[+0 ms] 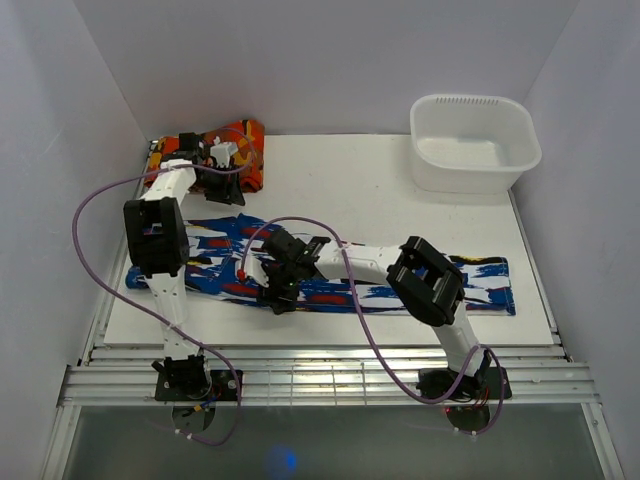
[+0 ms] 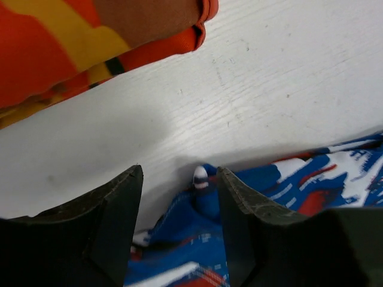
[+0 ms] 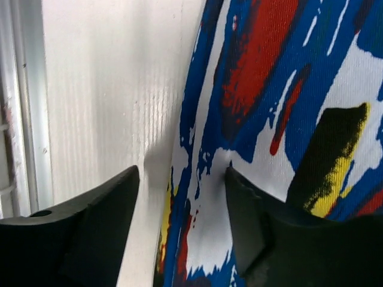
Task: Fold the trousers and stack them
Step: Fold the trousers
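The trousers (image 1: 485,285) are spread out flat, running left to right across the near half of the white table (image 1: 350,180). It's that loud blue-and-white streaky print with red, yellow and black bits. They lie in a single long strip, one end near the table's left edge and the other toward its right edge.

The right gripper (image 1: 278,295) is down at the near edge of the trousers, a bit left of the middle. In the right wrist view its fingers (image 3: 108,227) are spread apart and straddle that cloth edge (image 3: 287,89). One finger sits over bare table (image 3: 102,89) and the other over the print, so nothing's pinched. You can see a metal rail (image 3: 24,89) along the table edge there too.

The left gripper (image 1: 222,188) is over by the far edge of the trousers, near the left end. The wrist view has its fingers (image 2: 114,221) spread as well, with a little bump of blue fabric (image 2: 311,185) poking up in the gap between them. It's not clamped on the fabric either.

Just beyond that, in the far left corner, there's a folded orange-red-and-black patterned cloth (image 1: 250,140) with the left arm's wrist hanging over it. It's close to the trousers but not touching — there's bare table between them (image 2: 239,89).

A white plastic tub (image 1: 470,175) sits in the far right corner, well apart from everything.
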Robot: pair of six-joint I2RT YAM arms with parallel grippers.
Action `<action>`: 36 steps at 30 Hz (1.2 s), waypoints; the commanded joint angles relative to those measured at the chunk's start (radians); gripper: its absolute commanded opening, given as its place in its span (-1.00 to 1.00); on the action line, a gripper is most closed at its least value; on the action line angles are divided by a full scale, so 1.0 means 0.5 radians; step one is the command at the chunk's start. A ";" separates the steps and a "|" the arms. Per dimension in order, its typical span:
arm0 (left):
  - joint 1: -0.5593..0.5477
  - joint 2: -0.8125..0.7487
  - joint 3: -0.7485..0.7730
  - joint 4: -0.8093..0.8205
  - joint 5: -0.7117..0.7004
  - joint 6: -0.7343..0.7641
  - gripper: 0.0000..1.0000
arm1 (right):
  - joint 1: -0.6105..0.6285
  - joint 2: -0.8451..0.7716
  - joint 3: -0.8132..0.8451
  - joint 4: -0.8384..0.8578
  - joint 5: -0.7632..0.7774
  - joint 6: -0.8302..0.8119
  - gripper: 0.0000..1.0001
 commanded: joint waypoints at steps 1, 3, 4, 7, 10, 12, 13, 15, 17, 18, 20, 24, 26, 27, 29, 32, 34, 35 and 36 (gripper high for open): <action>0.138 -0.467 0.053 -0.062 0.076 0.037 0.27 | -0.148 -0.098 0.157 -0.308 -0.131 0.131 0.33; 0.215 -0.624 -0.024 -0.172 0.125 0.073 0.33 | -0.249 -0.208 0.188 -0.366 -0.317 0.204 0.51; 0.304 -0.670 -0.133 -0.203 0.128 0.116 0.34 | -0.301 -0.249 0.182 -0.384 -0.376 0.220 0.53; 0.515 -0.826 -0.406 -0.326 0.293 0.260 0.35 | -0.540 -0.411 0.029 -0.440 -0.533 0.281 0.54; 0.632 -0.925 -0.725 -0.378 0.291 0.386 0.35 | -0.724 -0.540 -0.261 -0.455 -0.625 0.315 0.50; 0.657 -0.964 -0.873 -0.369 0.252 0.438 0.31 | -0.817 -0.601 -0.413 -0.479 -0.647 0.321 0.45; 0.676 -0.971 -0.950 -0.342 0.221 0.439 0.31 | -0.915 -0.617 -0.492 -0.480 -0.659 0.349 0.42; 0.694 -0.956 -1.122 -0.283 0.141 0.451 0.28 | -1.019 -0.669 -0.735 -0.468 -0.678 0.373 0.38; 0.746 -0.907 -1.235 -0.180 0.040 0.420 0.24 | -1.182 -0.697 -0.931 -0.470 -0.559 0.325 0.36; 0.771 -0.891 -1.266 -0.145 -0.003 0.414 0.24 | -1.240 -0.706 -0.986 -0.470 -0.519 0.294 0.36; 0.832 -0.830 -1.303 -0.063 -0.092 0.390 0.23 | -1.452 -0.697 -1.079 -0.474 -0.454 0.227 0.35; 0.973 -0.747 -1.297 -0.007 -0.233 0.344 0.23 | -1.792 -0.541 -0.966 -0.611 -0.295 0.107 0.43; 0.998 -0.704 -1.270 -0.019 -0.258 0.337 0.23 | -1.928 -0.419 -0.883 -0.779 -0.224 0.021 0.46; 1.004 -0.698 -1.245 -0.022 -0.249 0.340 0.23 | -1.970 -0.396 -0.807 -0.844 -0.230 -0.028 0.47; 1.004 -0.704 -1.233 -0.047 -0.215 0.337 0.23 | -2.093 -0.427 -0.742 -0.997 -0.239 -0.099 0.48; 1.001 -0.725 -1.221 -0.123 -0.028 0.356 0.23 | -2.323 -0.552 -0.586 -1.218 -0.294 -0.203 0.49; 1.001 -0.777 -1.233 -0.163 0.103 0.359 0.24 | -2.522 -0.614 -0.481 -1.320 -0.285 -0.243 0.49; 1.001 -0.796 -1.239 -0.167 0.131 0.356 0.24 | -2.599 -0.681 -0.472 -1.342 -0.209 -0.243 0.47; 0.992 -0.842 -1.242 -0.167 0.150 0.350 0.25 | -2.755 -0.715 -0.475 -1.348 -0.148 -0.240 0.45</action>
